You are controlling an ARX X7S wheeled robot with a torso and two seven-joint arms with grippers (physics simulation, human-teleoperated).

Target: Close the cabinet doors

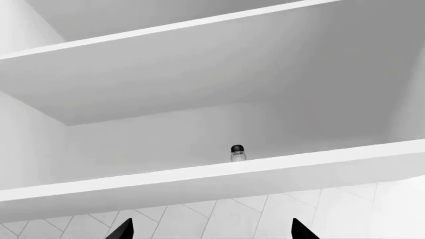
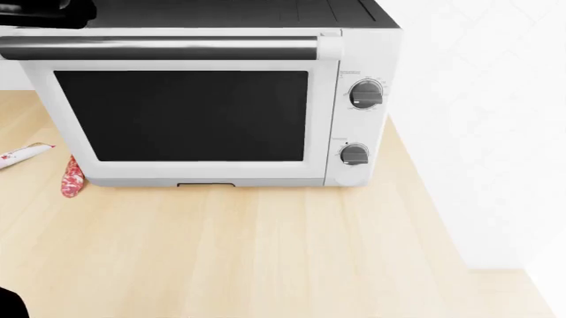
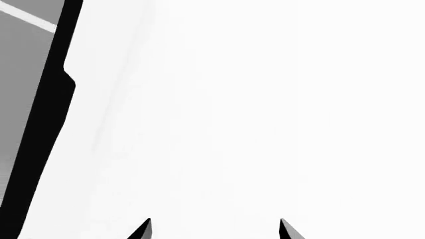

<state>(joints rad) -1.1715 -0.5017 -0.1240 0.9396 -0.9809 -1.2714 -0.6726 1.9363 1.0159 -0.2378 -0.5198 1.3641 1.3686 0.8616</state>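
While the cabinet shelf (image 1: 212, 177) stands exposed, both pincers, left (image 1: 211, 230) and right (image 3: 214, 229), gape empty, ready for pushing.

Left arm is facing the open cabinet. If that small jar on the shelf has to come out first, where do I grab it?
Grip the jar around its clear body just under the dark cap, coming straight in from the shelf's open front. It stands upright and alone, and the left gripper is open.
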